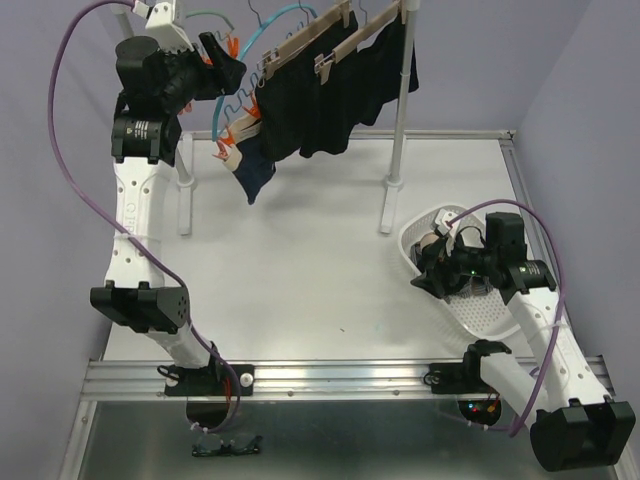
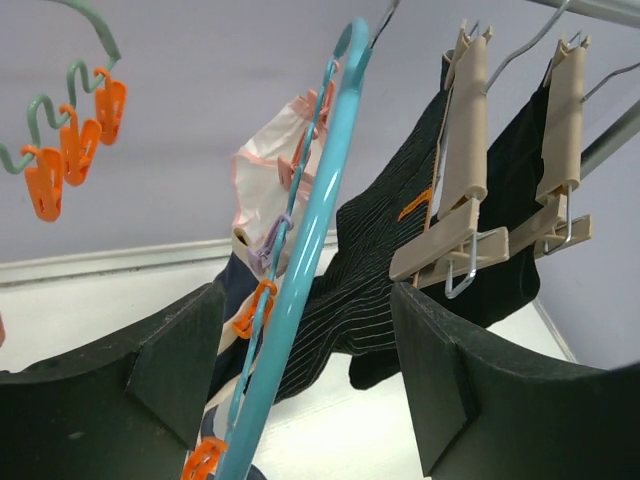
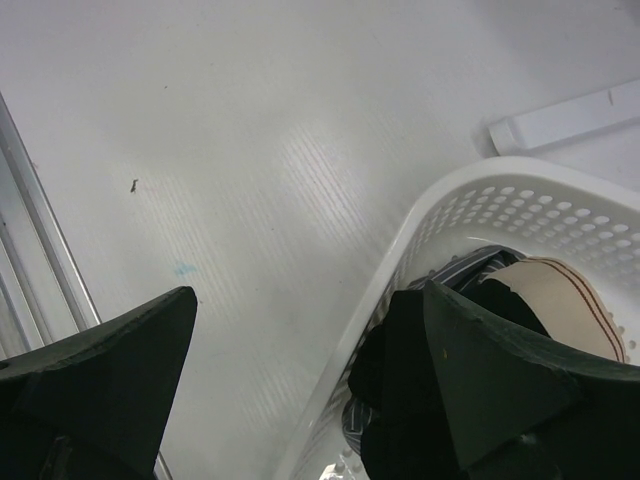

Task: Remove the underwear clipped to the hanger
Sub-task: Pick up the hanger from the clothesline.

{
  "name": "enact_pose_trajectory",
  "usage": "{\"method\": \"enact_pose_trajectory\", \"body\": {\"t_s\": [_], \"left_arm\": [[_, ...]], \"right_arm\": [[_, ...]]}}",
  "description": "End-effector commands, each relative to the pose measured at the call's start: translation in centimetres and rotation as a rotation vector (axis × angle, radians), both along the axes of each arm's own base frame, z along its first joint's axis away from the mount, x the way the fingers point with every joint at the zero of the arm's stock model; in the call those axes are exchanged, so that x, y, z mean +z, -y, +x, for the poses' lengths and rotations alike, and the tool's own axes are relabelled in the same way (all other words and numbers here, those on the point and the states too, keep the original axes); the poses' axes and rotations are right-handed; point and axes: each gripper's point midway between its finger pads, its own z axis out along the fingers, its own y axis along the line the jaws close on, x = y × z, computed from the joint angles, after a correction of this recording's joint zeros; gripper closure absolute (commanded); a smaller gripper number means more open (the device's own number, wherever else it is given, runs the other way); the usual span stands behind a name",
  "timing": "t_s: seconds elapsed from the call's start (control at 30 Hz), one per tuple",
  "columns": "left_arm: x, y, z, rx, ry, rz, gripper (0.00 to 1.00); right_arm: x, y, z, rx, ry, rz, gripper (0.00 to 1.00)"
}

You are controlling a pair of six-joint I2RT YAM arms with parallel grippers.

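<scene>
**Top external view.**
- Landmark: turquoise hanger [image 1: 268,32], hung on the rack [image 1: 402,110] at the far side of the table [image 1: 300,270].
- Underwear [image 1: 320,105]: black pieces are clipped up just right of the hanger. A navy piece [image 1: 255,172] hangs below it.
- Left tool [image 1: 218,62]: raised, just left of the hanger.
- Right tool [image 1: 435,262]: well apart from the hanger, low over the white basket [image 1: 440,214].

**Left wrist view.**
- Left tool [image 2: 305,372]: jaws apart, gripping nothing. The turquoise hanger [image 2: 312,245] runs up between the fingers [image 2: 440,390].
- Pale pink-white piece [image 2: 262,180]: just behind the hanger.
- Small orange clips [image 2: 250,318]: along the hanger's bar.
- Black ribbed underwear [image 2: 372,290]: right of the hanger, pinched by beige clip hangers [image 2: 465,205].
- Green hanger [image 2: 45,110]: well left, with bare orange clips.

**Right wrist view.**
- Right tool [image 3: 290,378]: jaws wide, empty, straddling the basket [image 3: 420,230] rim.
- Cloth with a beige waistband [image 3: 560,290]: lying inside the basket.

**Handling note.**
- The step in hand is judged to be taking hold of the turquoise hanger.
- The left tool should close on the bar, not on cloth.
- The hanger hangs free, so a sideways tug could swing it or lift it off the rack.
</scene>
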Motion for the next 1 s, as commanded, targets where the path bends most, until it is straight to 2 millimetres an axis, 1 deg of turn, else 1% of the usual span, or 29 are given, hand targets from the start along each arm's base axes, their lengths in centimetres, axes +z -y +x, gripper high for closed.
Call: {"method": "enact_pose_trajectory", "body": {"t_s": [0.0, 0.03, 0.13, 0.17, 0.33, 0.37, 0.43, 0.53, 0.57, 0.63, 0.67, 0.73, 0.77, 0.8, 0.83, 0.9, 0.93, 0.97], "left_arm": [[2.2, -0.3, 0.0, 0.062, 0.099, 0.105, 0.23], [2.0, -0.7, 0.4, 0.101, 0.100, 0.128, 0.23], [1.5, -0.5, 1.1, 0.128, 0.108, 0.187, 0.24], [1.4, -0.6, 1.3, 0.151, 0.107, 0.200, 0.26], [1.8, -0.1, 1.7, 0.208, 0.143, 0.261, 0.28], [1.9, -0.2, 1.8, 0.216, 0.157, 0.296, 0.30], [1.8, -0.1, 2.0, 0.228, 0.162, 0.314, 0.30], [1.6, 0.4, 2.3, 0.219, 0.171, 0.338, 0.36], [1.7, -0.2, 2.4, 0.249, 0.171, 0.343, 0.37], [1.5, 0.0, 2.6, 0.246, 0.177, 0.362, 0.41], [1.6, 0.0, 2.6, 0.245, 0.182, 0.367, 0.44], [1.6, 0.2, 2.7, 0.237, 0.192, 0.379, 0.54], [1.8, 0.3, 2.7, 0.234, 0.201, 0.380, 0.63], [1.8, 0.3, 2.7, 0.233, 0.204, 0.378, 0.68], [1.8, 0.4, 2.8, 0.231, 0.204, 0.378, 0.77], [1.6, 0.5, 2.8, 0.227, 0.206, 0.380, 0.85], [1.9, 0.5, 2.8, 0.227, 0.213, 0.377, 0.94], [2.0, 0.5, 2.7, 0.228, 0.217, 0.374, 0.98]], "right_arm": [[0.2, 0.1, 0.3, -0.005, 0.024, -0.003, 0.00], [0.3, 0.2, 0.3, -0.006, 0.027, -0.004, 0.00], [0.3, 0.2, 0.3, -0.008, 0.030, -0.004, 0.00], [0.2, 0.2, 0.3, -0.007, 0.027, -0.005, 0.00], [0.4, 0.2, 0.2, -0.009, 0.032, -0.005, 0.00], [0.4, 0.2, 0.2, -0.010, 0.032, -0.004, 0.00], [0.5, 0.2, 0.3, -0.010, 0.037, -0.005, 0.00], [0.5, 0.2, 0.2, -0.009, 0.038, -0.004, 0.00], [0.6, 0.2, 0.2, -0.009, 0.040, -0.003, 0.00], [0.5, 0.2, 0.2, -0.009, 0.038, -0.004, 0.00], [0.5, 0.3, 0.3, -0.012, 0.038, -0.005, 0.00], [0.5, 0.3, 0.3, -0.013, 0.040, -0.009, 0.00], [0.5, 0.3, 0.2, -0.013, 0.043, -0.008, 0.00], [0.5, 0.3, 0.3, -0.015, 0.043, -0.008, 0.00], [0.7, 0.3, 0.2, -0.014, 0.046, -0.007, 0.00], [0.6, 0.3, 0.2, -0.016, 0.048, -0.009, 0.00], [0.7, 0.3, 0.2, -0.017, 0.049, -0.008, 0.00], [0.7, 0.3, 0.2, -0.016, 0.051, -0.010, 0.00]]}}
